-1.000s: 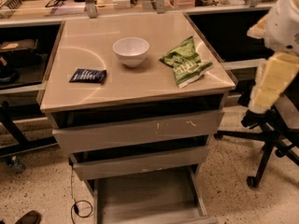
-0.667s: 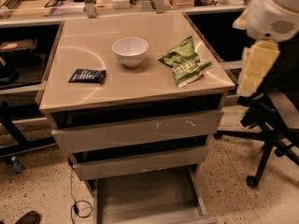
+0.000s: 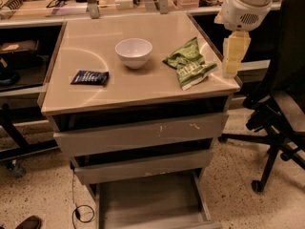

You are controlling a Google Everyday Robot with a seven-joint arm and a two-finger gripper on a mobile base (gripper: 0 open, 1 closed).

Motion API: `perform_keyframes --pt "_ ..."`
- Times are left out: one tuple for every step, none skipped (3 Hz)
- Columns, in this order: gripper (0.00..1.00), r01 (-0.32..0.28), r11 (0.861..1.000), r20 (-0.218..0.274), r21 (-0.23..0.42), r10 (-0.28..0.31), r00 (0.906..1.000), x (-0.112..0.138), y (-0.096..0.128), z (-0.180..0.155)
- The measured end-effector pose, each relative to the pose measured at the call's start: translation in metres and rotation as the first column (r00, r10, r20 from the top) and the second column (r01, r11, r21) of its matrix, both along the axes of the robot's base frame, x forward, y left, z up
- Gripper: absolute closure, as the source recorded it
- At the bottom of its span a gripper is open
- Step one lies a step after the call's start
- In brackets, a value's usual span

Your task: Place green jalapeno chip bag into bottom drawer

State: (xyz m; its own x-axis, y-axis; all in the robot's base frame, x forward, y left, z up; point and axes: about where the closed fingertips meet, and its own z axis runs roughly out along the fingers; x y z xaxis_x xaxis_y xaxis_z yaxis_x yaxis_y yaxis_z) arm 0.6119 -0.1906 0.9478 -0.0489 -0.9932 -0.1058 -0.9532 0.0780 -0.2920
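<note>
Currently the pale yellowish gripper (image 3: 235,54) hangs at the upper right of the frame, just off the right edge of the beige cabinet top (image 3: 119,87). It carries nothing, and whether it is open or closed cannot be told.

The wrinkled green foil jalapeno chip bag (image 3: 188,63) lies right of centre on that top, near the gripper but apart from it. A white bowl (image 3: 134,52) sits near its left side, not touching. A flat dark navy packet (image 3: 90,77) lies well apart, farther left.

The deep grey bottom drawer (image 3: 147,199) stands pulled out at lower centre, below two shallower grey drawers (image 3: 143,132).

Recommendation: descend from the right and grip the bag's crumpled body, not its thin edge, since foil likely slips. Lift clear of the bowl, carry forward past the upper drawer fronts, then lower before release. The black office chair (image 3: 281,104) at right warrants clearance.
</note>
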Motion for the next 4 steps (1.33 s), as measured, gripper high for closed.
perform_keyframes --pt "0.0 -0.005 1.0 0.01 0.002 0.005 0.9999 0.004 0.003 -0.003" --pt "0.0 -0.044 0.999 0.04 0.01 0.044 0.9982 0.029 0.02 -0.016" --pt "0.0 -0.084 0.996 0.051 0.015 0.084 0.9952 0.061 0.038 -0.035" --pt "0.0 -0.111 0.994 0.038 0.01 0.111 0.9931 0.083 0.047 -0.056"
